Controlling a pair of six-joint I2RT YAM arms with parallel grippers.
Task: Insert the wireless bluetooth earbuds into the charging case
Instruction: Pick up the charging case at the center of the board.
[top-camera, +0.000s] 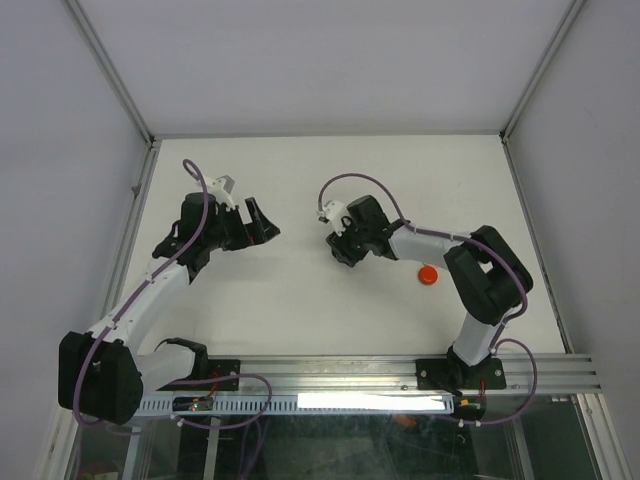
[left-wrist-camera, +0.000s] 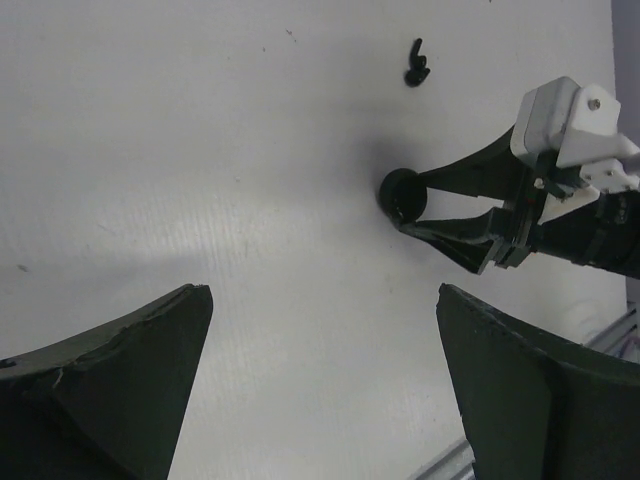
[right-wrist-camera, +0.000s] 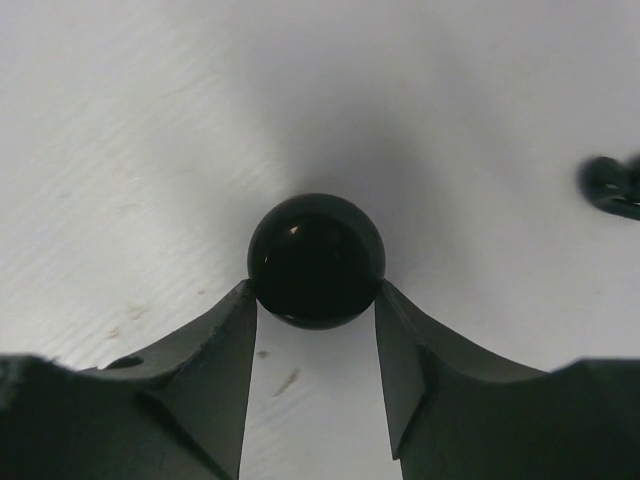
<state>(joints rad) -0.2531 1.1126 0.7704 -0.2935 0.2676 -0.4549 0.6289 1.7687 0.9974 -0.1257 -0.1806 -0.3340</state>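
A round black puck-shaped charging case (right-wrist-camera: 316, 258) lies closed on the white table. My right gripper (right-wrist-camera: 315, 288) is shut on it, one fingertip on each side; the left wrist view also shows this gripper (left-wrist-camera: 410, 207) holding the case (left-wrist-camera: 398, 193). Two tiny black earbuds lie on the table beyond the case, and they show at the right edge of the right wrist view (right-wrist-camera: 610, 187). My left gripper (left-wrist-camera: 322, 292) is open and empty above bare table, well left of the case. In the top view the left gripper (top-camera: 268, 225) and the right gripper (top-camera: 338, 250) face each other.
A round red puck (top-camera: 428, 274) lies on the table beside the right arm's forearm. White walls with metal frame rails (top-camera: 130, 200) enclose the table on three sides. A metal rail (top-camera: 400, 372) runs along the near edge.
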